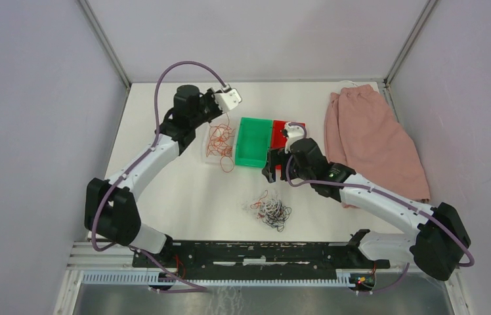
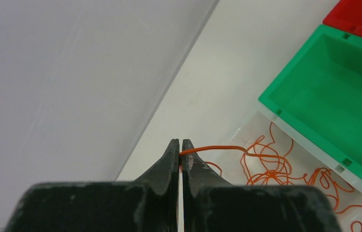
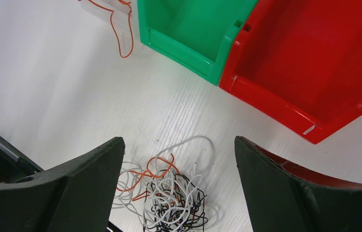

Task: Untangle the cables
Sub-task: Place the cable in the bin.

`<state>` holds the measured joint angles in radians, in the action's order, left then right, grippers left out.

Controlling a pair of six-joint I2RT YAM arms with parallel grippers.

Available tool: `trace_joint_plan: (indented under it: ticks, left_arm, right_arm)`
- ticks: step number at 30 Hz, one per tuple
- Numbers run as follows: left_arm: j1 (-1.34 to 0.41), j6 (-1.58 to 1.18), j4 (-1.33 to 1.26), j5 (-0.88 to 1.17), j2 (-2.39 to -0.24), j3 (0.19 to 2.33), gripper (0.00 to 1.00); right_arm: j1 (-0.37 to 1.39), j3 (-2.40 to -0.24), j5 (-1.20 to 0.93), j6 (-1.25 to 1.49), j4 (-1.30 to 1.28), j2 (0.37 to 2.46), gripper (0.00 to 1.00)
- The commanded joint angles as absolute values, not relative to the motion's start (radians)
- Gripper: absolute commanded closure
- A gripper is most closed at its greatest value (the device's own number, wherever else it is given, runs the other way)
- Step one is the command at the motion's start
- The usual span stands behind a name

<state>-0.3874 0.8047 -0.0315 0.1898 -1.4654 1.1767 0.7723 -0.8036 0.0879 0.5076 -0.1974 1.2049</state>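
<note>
left end effector (image 2: 180, 145) pressed together, pinching one orange wire (image 2: 218, 147), lifted, which trails down into the loose orange wires (image 1: 220, 141) in a clear tray (image 2: 237, 134) just beside the green bin (image 1: 253, 141). right end effector (image 3: 179, 142) spread wide, holding nothing, hangs over the tangled clump of cables (image 1: 271, 210) (orange, black, white) on the desk (image 1: 184, 197) in front of the red bin (image 3: 309, 63). pink cloth (image 1: 371, 138) far right.

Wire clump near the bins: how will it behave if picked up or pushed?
Probably floppy and very light: the wire clump is thin curly strands lying loosely on the table. It likely lifts as a snagged bunch, since black, white and orange loops interlock. A push would probably drag and smear it, not roll it.
</note>
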Motion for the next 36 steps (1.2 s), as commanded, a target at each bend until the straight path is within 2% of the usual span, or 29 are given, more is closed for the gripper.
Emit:
trace_joint_plan:
  ticks: [1, 12, 20, 26, 31, 36]
  left_arm:
    - [-0.379, 0.806, 0.002, 0.202, -1.497, 1.173, 0.97]
    - [-0.379, 0.740, 0.151, 0.147, -1.635, 1.232, 0.97]
    - [-0.374, 0.758, 0.146, 0.082, -1.688, 1.224, 0.97]
    - [-0.377, 0.653, 0.205, 0.181, -1.714, 1.286, 0.93]
    - [-0.382, 0.495, 0.268, 0.240, -1.744, 1.377, 0.94]
    - [-0.413, 0.461, 0.274, 0.263, -1.728, 1.392, 0.94]
  right_arm:
    - [0.765, -0.815, 0.096, 0.510, -0.174, 1.172, 0.10]
    - [0.759, -0.801, 0.094, 0.517, -0.183, 1.149, 0.09]
    - [0.751, -0.793, 0.091, 0.514, -0.193, 1.139, 0.09]
    - [0.746, -0.781, 0.094, 0.516, -0.198, 1.124, 0.09]
    - [0.740, -0.775, 0.095, 0.518, -0.201, 1.114, 0.09]
    - [0.738, -0.764, 0.090, 0.526, -0.192, 1.113, 0.09]
